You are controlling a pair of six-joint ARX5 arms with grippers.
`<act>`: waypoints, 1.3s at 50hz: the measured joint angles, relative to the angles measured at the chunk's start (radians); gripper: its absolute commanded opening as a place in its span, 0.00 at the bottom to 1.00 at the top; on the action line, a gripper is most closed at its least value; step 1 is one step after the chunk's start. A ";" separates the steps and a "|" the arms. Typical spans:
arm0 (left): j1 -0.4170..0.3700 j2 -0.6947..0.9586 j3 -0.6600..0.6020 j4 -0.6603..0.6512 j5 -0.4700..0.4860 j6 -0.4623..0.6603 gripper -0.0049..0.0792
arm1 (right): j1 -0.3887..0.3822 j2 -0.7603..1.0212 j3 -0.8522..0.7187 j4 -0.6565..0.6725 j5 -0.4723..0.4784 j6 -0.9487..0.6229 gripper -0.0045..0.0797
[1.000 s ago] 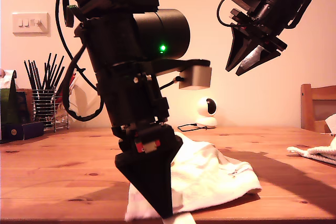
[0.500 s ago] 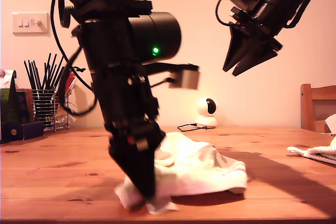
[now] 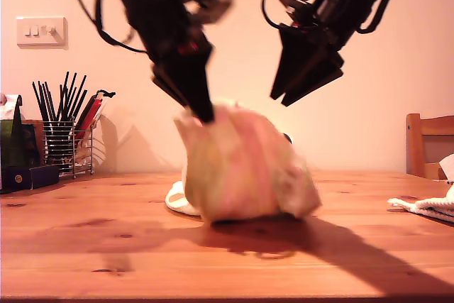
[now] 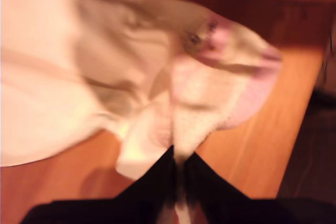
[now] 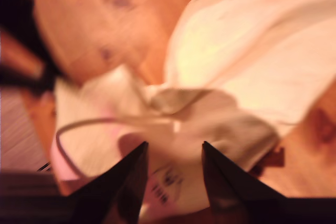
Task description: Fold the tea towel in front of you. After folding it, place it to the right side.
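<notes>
Pinching a corner of the tea towel (image 4: 157, 98) between closed tips, the first claw (image 4: 178, 163) is holding the cloth up above the tabletop (image 3: 85, 246), with wood showing under the raised part in its wrist view. The second claw (image 5: 173, 156) is hanging parted and empty above the towel, at about two o'clock from the first claw in the exterior view. The towel is draping in a rounded heap near the middle of the exterior view, its lower folds resting on the wood. It is reading as light, limp and quick to bunch, so it is probably sagging wherever unsupported; a neighbouring corner or hem edge looks the sensible hold for the free claw. Motion blur is hiding finer detail.
</notes>
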 measured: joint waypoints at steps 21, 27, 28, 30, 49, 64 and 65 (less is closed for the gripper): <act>0.054 0.000 0.039 -0.015 0.067 -0.047 0.03 | 0.141 0.000 0.000 0.018 0.018 0.032 0.56; 0.054 0.000 0.039 -0.014 0.067 -0.055 0.03 | 0.167 0.000 0.000 0.016 0.062 0.050 0.56; 0.054 0.000 0.039 -0.014 0.067 -0.060 0.03 | 0.171 0.000 0.000 0.016 0.066 0.050 0.56; 0.054 0.000 0.039 -0.014 0.067 -0.066 0.03 | 0.177 0.000 0.000 0.014 0.074 0.051 0.56; 0.072 0.000 0.060 -0.052 0.095 -0.152 0.03 | 0.190 0.000 0.000 0.018 0.149 0.077 0.56; 0.077 0.000 0.213 -0.076 0.162 -0.204 0.03 | 0.190 0.000 0.000 0.044 0.189 0.100 0.56; 0.077 -0.002 0.213 -0.077 0.164 -0.204 0.03 | 0.191 0.000 0.000 0.045 0.190 0.100 0.56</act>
